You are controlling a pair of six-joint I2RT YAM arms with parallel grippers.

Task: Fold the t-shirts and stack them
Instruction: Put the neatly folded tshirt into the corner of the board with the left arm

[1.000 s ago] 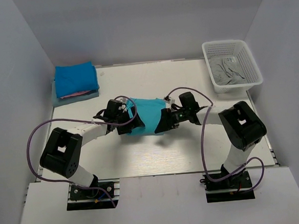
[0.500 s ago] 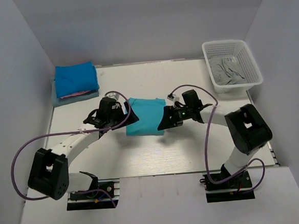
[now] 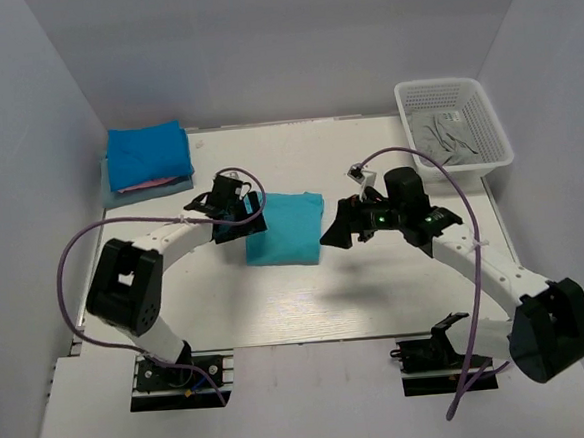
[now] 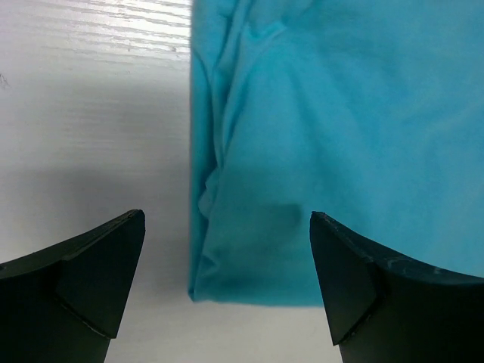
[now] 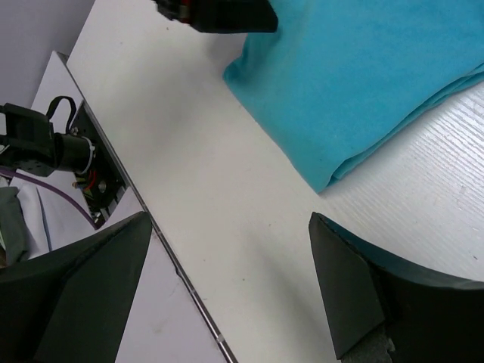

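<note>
The right arm has backed off since half a second ago. The right gripper [image 3: 335, 231] has pulled clear of the turquoise t-shirt [image 3: 285, 228] toward 3 o'clock, and its elbow has swung far out to 4 o'clock. The left gripper [image 3: 244, 216] has shifted up a little and sits at the shirt's 9 o'clock edge. The shirt has barely moved and is now uncovered on its right side.

Top view:
- The turquoise t-shirt is a folded rectangle lying flat, mid-table [image 3: 278, 300].
- A stack sits in the 10 o'clock corner: deeper blue tee [image 3: 147, 154] on top, a pink tee [image 3: 157, 181] showing as a sliver under it, and a pale grey-blue tee [image 3: 120, 197] at the bottom.
- The white lattice basket [image 3: 451, 172] is at 2 o'clock, with a grey garment [image 3: 441, 133] crumpled inside.

Left wrist view:
- The left gripper [image 4: 227, 219] is spread wide with nothing pinched.
- One finger is over bare table and the other over the turquoise t-shirt [image 4: 333, 113]. The shirt's folded edge runs between them.
- Cannot tell whether the tips touch the cloth.

Right wrist view:
- The right gripper [image 5: 231, 219] is spread wide and empty over bare table [image 5: 227, 227].
- The turquoise t-shirt [image 5: 363, 76] is at 1 o'clock, just beside the fingers but not between them.
- The left gripper [image 5: 219, 11] shows at 12 o'clock, at the shirt's far edge.
</note>
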